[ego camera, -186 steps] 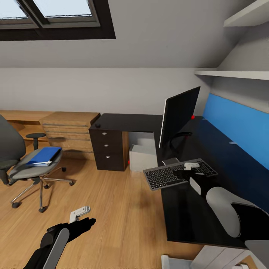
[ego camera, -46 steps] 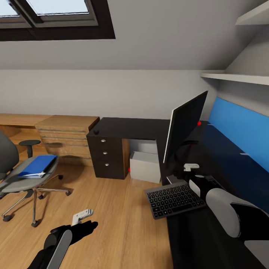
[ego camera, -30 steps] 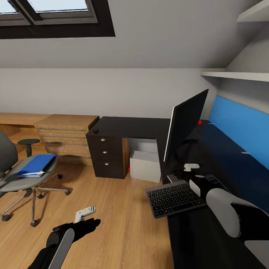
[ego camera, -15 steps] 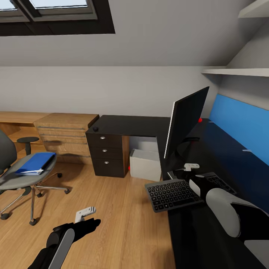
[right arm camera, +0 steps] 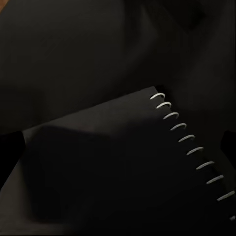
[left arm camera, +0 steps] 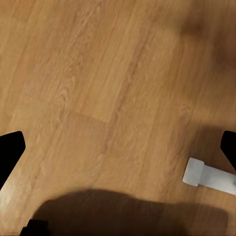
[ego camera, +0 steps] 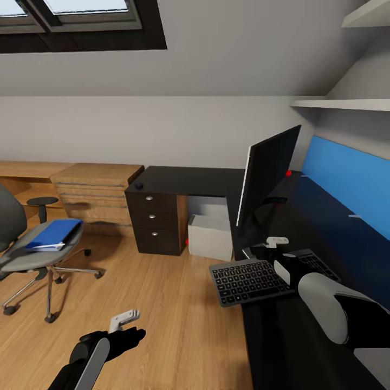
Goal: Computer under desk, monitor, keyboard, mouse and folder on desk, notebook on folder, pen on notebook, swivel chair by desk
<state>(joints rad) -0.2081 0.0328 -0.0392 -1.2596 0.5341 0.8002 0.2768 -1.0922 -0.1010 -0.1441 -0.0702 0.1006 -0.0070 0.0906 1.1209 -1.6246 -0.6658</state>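
The black monitor (ego camera: 268, 176) stands on the black desk (ego camera: 189, 181). In front of it lies the keyboard (ego camera: 246, 280), its left end hanging over the desk's edge. My right gripper (ego camera: 269, 252) hovers open just behind the keyboard; in the right wrist view it (right arm camera: 119, 145) is over the dark spiral-bound notebook (right arm camera: 113, 182). The small black mouse (ego camera: 139, 186) sits on the desk's far corner. The grey-white computer (ego camera: 210, 237) stands under the desk. The blue folder (ego camera: 52, 235) lies on the swivel chair (ego camera: 30, 257) at the left. My left gripper (ego camera: 136, 335) hangs open over the floor. The pen is out of view.
The dark drawer unit (ego camera: 154, 225) carries the desk's corner. Low oak cabinets (ego camera: 92, 189) line the back wall. A blue wall panel (ego camera: 346, 187) and a shelf (ego camera: 341, 104) run above the desk. Oak floor (ego camera: 162, 292) separates the chair from the desk. A white piece (left arm camera: 209, 178) lies below the left gripper.
The whole view has shifted slightly. My left gripper sits a little lower in the picture than half a second ago. The right arm and the keyboard keep their places.
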